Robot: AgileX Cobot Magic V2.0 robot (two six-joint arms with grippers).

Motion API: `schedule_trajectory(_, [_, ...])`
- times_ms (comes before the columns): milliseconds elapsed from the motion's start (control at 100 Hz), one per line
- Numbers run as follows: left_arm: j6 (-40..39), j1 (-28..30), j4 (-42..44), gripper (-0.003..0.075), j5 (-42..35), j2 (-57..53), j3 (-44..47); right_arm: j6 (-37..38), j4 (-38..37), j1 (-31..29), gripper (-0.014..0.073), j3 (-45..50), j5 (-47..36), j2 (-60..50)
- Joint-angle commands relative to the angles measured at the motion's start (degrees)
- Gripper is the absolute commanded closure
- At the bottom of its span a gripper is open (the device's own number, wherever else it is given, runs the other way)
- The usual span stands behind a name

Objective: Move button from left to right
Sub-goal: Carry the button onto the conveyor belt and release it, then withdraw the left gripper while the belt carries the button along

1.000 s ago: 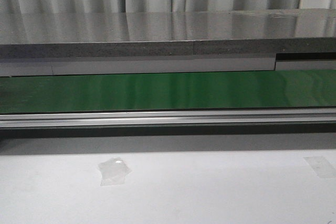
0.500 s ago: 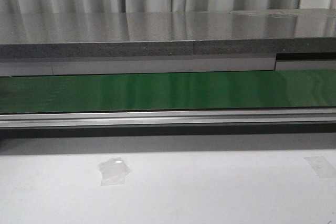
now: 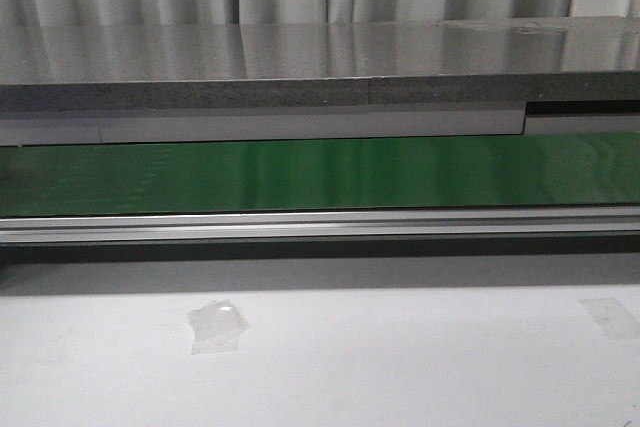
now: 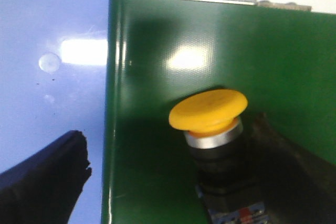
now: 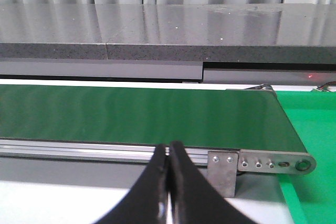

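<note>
The button (image 4: 212, 129) is being straddled on the belt (image 4: 147, 77) by the wide-spread left gripper (image 4: 157, 182); closure should be centred on its black body.

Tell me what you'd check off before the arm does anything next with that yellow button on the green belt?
1. Button on the green belt: ok, lying on its side in the left wrist view.
2. Left gripper open wide enough: ok, one finger shows far to one side of the button, the other close on the other side.
3. Fingers gripping the button: not yet; the left gripper is still wide open.
4. Button away from the belt's edge: ok, green shows all round it.
5. Right gripper ready to receive: not ok, its fingers are shut together.
6. Button seen from the front view: not ok, only bare belt there.
</note>
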Motion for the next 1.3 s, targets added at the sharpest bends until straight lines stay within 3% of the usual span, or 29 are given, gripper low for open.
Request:
schedule_trajectory(0, [0.7,-0.3,-0.8,0.0122,-0.3,-5.3,-1.3,-0.3,-0.5,-0.3,0.0661,-0.9,-4.6,-1.0])
schedule_trajectory(500, [3.4,-0.5,-5.2,0.0122,-4.1,-20.9,1.5,-0.3,-0.5,-0.3,0.0661,-0.9,-4.6,-1.0])
schedule_trajectory(1000, [5.6,-8.8,-5.4,0.0122,-27.1,-50.6,30.1,-0.3,-0.5,-0.3,0.0661,-0.9,-4.6,-1.0])
schedule_trajectory(1290, [5.6,-9.4,-5.4,0.0122,-38.6,-69.1,48.1,-0.3,-0.5,-0.3,0.0661,-0.9,-4.6,-1.0])
